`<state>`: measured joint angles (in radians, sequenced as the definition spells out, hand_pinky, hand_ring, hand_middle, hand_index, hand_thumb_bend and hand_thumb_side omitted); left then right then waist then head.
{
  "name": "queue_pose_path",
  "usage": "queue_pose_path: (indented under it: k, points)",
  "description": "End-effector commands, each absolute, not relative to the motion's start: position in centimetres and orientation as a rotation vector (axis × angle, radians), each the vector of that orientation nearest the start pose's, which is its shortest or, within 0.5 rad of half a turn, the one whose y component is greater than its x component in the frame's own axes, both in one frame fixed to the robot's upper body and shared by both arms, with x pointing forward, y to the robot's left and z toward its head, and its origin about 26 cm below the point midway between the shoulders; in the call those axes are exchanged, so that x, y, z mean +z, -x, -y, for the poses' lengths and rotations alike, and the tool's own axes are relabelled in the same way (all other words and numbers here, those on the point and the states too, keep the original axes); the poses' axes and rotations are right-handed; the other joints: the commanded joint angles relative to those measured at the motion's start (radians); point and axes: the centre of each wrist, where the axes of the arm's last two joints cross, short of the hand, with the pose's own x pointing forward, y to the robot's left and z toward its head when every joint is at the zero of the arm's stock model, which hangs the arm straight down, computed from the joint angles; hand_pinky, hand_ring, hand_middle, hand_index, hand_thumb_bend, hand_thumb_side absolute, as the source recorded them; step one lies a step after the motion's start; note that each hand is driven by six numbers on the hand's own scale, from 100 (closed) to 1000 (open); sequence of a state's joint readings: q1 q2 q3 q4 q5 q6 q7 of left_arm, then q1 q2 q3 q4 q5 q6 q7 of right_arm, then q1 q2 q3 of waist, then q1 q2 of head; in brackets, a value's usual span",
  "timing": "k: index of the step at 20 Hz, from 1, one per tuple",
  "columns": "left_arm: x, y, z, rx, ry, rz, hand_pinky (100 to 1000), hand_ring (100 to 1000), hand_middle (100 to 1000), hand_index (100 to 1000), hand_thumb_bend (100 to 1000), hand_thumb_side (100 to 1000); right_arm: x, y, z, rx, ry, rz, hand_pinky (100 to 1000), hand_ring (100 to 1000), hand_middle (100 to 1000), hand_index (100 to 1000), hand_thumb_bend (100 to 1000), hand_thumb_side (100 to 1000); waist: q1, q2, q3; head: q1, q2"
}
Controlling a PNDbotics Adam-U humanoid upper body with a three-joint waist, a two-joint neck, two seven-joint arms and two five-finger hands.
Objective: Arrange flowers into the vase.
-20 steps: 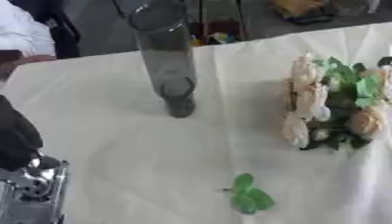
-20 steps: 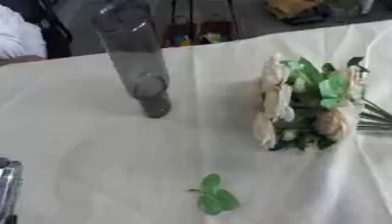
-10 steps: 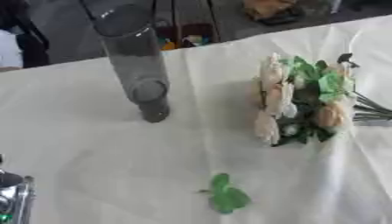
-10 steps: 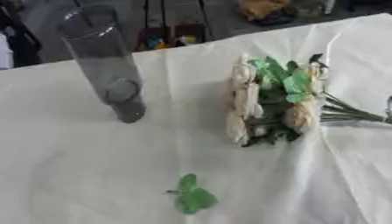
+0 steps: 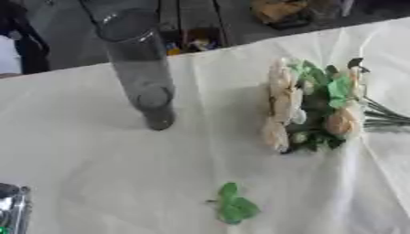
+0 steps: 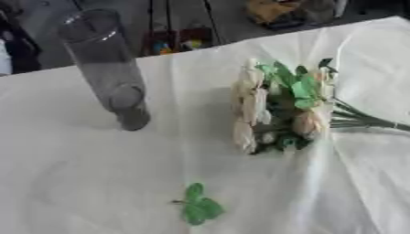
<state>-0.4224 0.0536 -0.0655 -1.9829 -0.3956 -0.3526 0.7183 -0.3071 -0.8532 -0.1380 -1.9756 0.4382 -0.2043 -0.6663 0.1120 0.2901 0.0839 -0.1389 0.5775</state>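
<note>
A tall, clear grey vase (image 5: 142, 77) stood upright and empty on the far left of a white-clothed table (image 5: 96, 173). A bunch of cream flowers (image 6: 272, 109) with green leaves lay on its side to the right, well apart from the vase, blooms facing the vase and stems trailing off toward the right edge. A loose green leaf sprig (image 6: 197, 208) lay alone on the cloth nearer to you.

No flower was in the vase yet, so the step in hand looked like the first pick-up. To do it well, you would likely want to take the bunch by its stems rather than the blooms, raise it stems-down, and line it up over the wide mouth before lowering.

A metal part (image 5: 11, 208) showed at the lower left corner of the left eye view, perhaps your left arm; the fingers were out of sight, so I cannot tell their state. Your right hand was not visible.
</note>
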Motion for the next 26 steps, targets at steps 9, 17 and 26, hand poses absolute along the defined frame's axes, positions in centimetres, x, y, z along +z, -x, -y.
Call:
queue_pose_path:
  k: [9, 17, 26]
  points:
    - [21.8, -30.6, -18.9, -0.567, 0.501, -3.303, 524, 739, 747, 806, 243, 963, 28.1, -29.8, 40.7, -1.221, -1.906, -2.516, 771, 897, 707, 950, 298, 912, -0.023, -0.029, 0.006, 0.004, -0.023]
    - [21.7, -30.6, -18.9, -0.563, 0.498, -3.314, 524, 739, 747, 806, 243, 963, 30.8, -30.8, 45.6, -2.008, -2.053, -2.130, 822, 941, 851, 1000, 330, 876, -0.021, -0.037, 0.008, -0.048, -0.024]
    - [21.4, -30.5, -19.0, -0.558, 0.506, -3.325, 521, 741, 748, 806, 240, 964, 36.0, -30.5, 46.3, -2.512, -2.033, -2.012, 853, 993, 953, 1000, 317, 733, -0.018, -0.041, 0.001, -0.055, -0.033]
